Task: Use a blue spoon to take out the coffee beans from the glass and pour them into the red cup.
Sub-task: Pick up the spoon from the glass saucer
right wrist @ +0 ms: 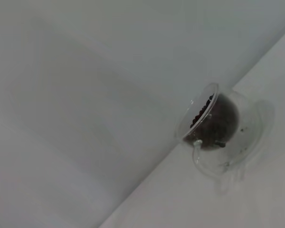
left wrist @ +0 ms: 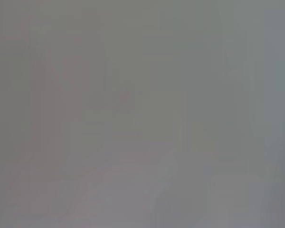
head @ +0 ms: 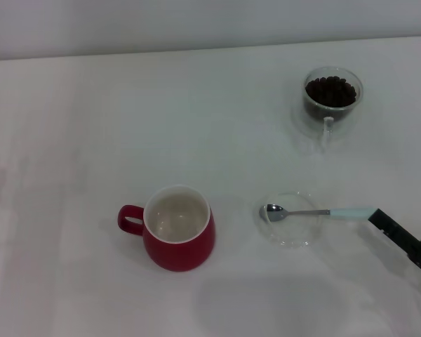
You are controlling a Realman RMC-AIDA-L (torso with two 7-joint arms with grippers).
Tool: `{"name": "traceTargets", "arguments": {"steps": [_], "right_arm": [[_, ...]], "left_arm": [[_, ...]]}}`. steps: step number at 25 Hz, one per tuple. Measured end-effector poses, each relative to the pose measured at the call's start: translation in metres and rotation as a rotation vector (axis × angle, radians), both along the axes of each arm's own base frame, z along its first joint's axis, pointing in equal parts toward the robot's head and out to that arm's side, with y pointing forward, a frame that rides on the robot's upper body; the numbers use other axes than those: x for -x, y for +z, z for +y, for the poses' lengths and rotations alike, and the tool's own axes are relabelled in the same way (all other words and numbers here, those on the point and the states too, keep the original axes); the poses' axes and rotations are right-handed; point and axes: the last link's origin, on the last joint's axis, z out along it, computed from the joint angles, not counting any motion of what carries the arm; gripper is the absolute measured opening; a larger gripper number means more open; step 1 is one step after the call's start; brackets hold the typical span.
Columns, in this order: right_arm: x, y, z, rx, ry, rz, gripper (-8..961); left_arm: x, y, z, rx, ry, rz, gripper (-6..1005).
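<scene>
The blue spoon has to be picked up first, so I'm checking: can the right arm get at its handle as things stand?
Probably yes. The right gripper sits just off the end of the blue spoon, whose handle points toward it, with nothing between them.

Lab-style test bench, not a home kitchen.
Bare white table (head: 91,126), plain grey wall (head: 196,21), a few props, black robot arm (head: 407,242) at the edge.

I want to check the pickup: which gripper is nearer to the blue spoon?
Right. The right gripper sits just at the handle end of the blue spoon. The left gripper is not in view.
</scene>
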Motion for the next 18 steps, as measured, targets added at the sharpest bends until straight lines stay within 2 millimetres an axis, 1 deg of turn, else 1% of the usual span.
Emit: {"name": "traceTargets", "arguments": {"steps": [8, 17, 18], "right_arm": [[0.003, -0.006, 0.016, 0.032, 0.014, -0.010, 816], [0.004, -0.009, 0.025, 0.048, 0.017, -0.025, 812], [0.004, -0.009, 0.026, 0.050, 0.016, -0.027, 793]], "left_arm": [[0.001, 0.000, -0.001, 0.000, 0.002, -0.001, 787], [0.001, 0.000, -0.001, 0.000, 0.002, 0.000, 788], [0.000, 0.000, -0.001, 0.000, 0.002, 0.000, 788]]}}
